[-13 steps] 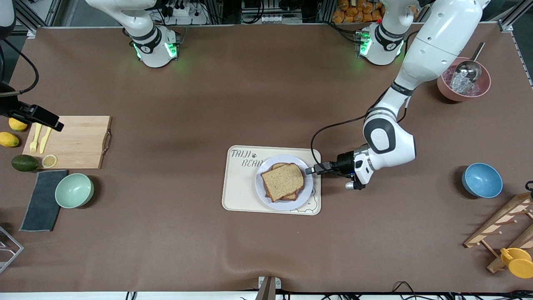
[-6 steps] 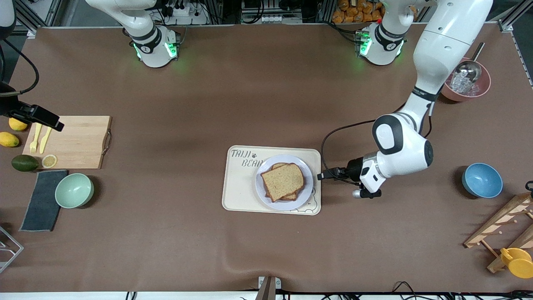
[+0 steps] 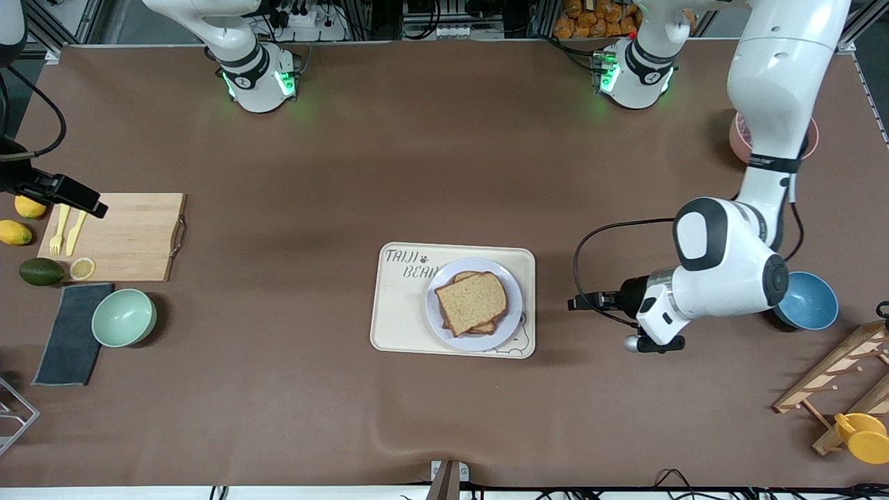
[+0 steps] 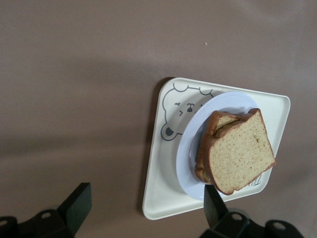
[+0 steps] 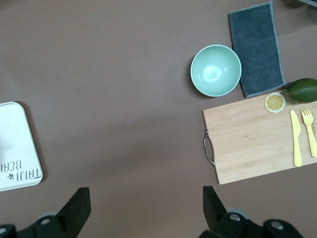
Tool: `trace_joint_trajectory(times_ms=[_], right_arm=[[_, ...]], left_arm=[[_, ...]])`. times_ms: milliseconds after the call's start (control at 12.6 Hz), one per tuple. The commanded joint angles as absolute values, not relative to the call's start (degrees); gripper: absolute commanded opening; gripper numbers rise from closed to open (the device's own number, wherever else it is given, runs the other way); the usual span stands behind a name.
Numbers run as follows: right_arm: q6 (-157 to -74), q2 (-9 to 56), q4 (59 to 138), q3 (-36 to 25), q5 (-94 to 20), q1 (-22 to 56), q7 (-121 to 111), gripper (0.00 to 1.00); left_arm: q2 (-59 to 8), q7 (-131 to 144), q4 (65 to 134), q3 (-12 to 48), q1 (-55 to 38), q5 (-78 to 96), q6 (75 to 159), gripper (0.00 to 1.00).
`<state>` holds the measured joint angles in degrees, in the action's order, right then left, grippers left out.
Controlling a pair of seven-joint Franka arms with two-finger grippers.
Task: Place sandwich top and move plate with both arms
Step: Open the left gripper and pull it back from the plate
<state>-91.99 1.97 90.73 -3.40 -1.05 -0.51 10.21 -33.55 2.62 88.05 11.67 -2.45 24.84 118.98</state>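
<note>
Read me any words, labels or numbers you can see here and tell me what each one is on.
"TAIJI BEAR", with a paw print after the first word: printed on the tray, at the corner nearest the right arm's base; the plate covers the end of "BEAR".
Small markings on the arm bases and the left arm's forearm band: too small to read.

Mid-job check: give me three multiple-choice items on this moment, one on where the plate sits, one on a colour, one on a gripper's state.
1. Where is the plate?
A. on the bear-print tray
B. on the cutting board
C. in the blue bowl

2. What colour is the bowl beside the dark cloth?
A. pink
B. mint green
C. yellow

3. How is the left gripper?
A. shut on the sandwich top
B. shut on the plate rim
C. open, holding nothing

Key: 1 A, tray shows around the plate. 2 B, the mint-green bowl adjoins the cloth. 3 C, its fingers stand apart over bare table; the bread lies on the sandwich.
</note>
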Motion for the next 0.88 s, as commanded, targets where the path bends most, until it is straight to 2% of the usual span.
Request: trace_joint_trajectory(times_ms=[0,478,796], right_arm=[[-91.5,1.7,90.9,-2.4,-0.3,-1.7,10.5,1.0],[-91.6,1.7,90.8,-2.4,-0.2,-1.4,10.7,1.0],[-91.5,1.7,90.8,-2.4,-0.3,-1.3,10.9,1.0]], left_arm=[[-29.5,7.4,85.6,11.3,-3.2,16.4,112.9,1.0],[-18.7,7.8,84.5,11.5,-3.0,-0.6,100.8,1.0],[-12.7,7.0,84.5,10.9,1.1,-1.8,96.3,1.0]])
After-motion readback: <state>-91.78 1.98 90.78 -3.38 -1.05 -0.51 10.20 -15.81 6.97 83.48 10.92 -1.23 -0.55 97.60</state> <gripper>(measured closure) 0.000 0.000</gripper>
